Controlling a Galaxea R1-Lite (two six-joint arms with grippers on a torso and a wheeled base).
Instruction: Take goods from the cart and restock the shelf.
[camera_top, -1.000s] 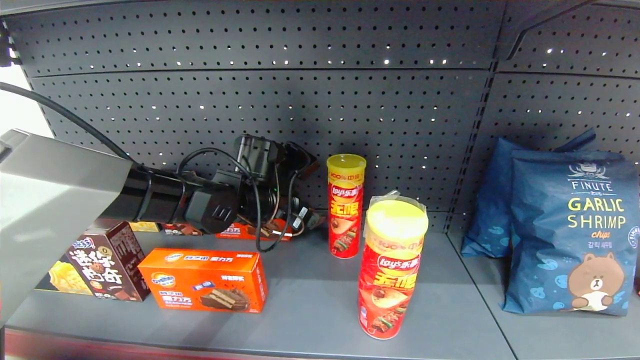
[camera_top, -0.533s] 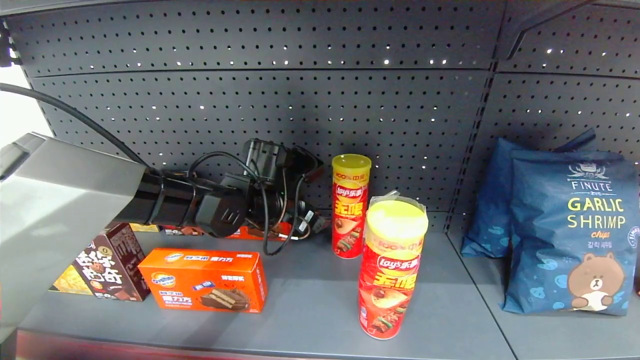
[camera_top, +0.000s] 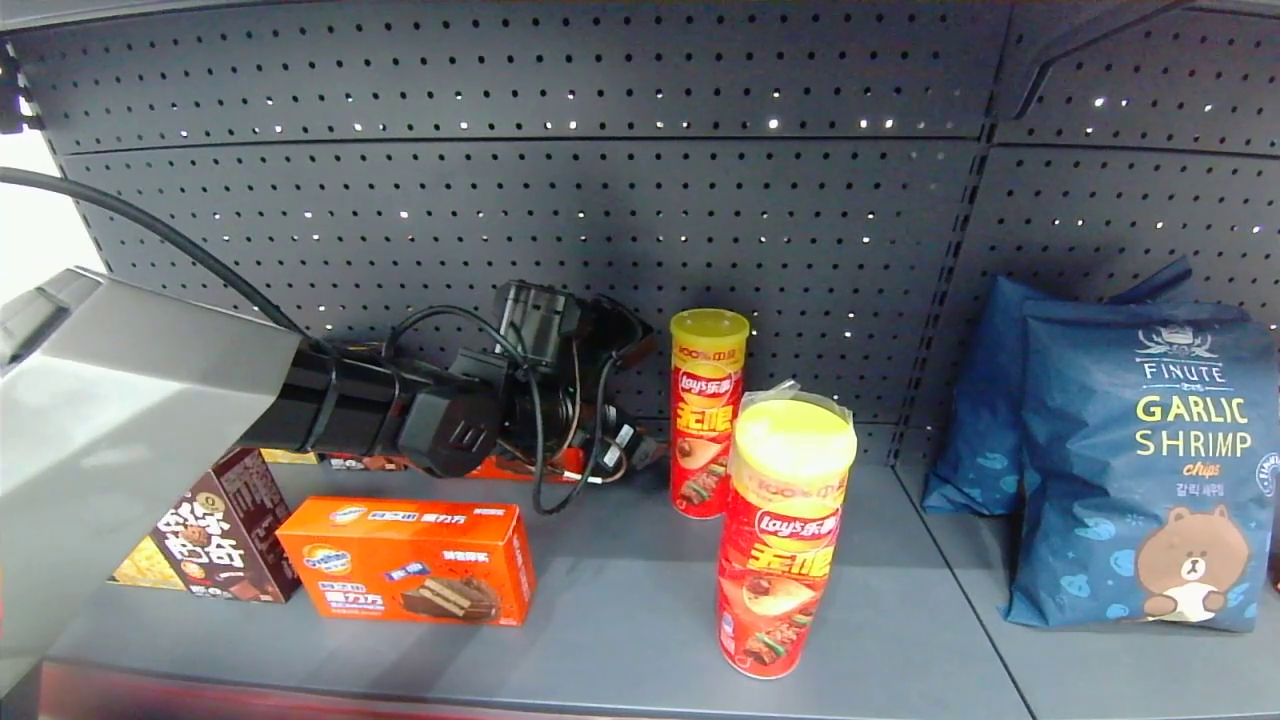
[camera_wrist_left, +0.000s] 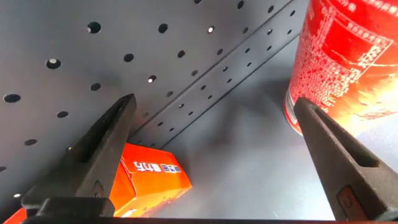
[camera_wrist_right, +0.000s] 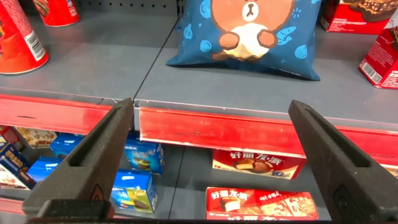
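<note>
I have the shelf (camera_top: 620, 600) in front of me, its grey deck running back to a perforated panel, with two blue chip bags (camera_top: 1140, 460) leaning at the far right. My left arm (camera_top: 350, 410) lies low across the left half of the deck, reaching towards the back. The front can (camera_top: 785, 530) stands upright near the shelf's edge. The rear can (camera_top: 706, 410), which I take to be the item being stocked, stands upright close to the back panel, behind it and a little to the left. An orange box (camera_top: 410, 560) and a brown box (camera_top: 215, 530) sit at the front left, under the arm. The left gripper (camera_wrist_left: 214, 104) is spread wide and holds nothing, and the rear can sits just beside one finger. The right gripper (camera_wrist_right: 210, 107) is also wide open and empty, hanging out in front of the shelf's red edge strip. My worry is the retreat. That can is tall and narrow, so a finger brushing it could topple it into the front can. The loose cable loop under the wrist could also snag the small orange box (camera_wrist_left: 149, 177) at the back.
</note>
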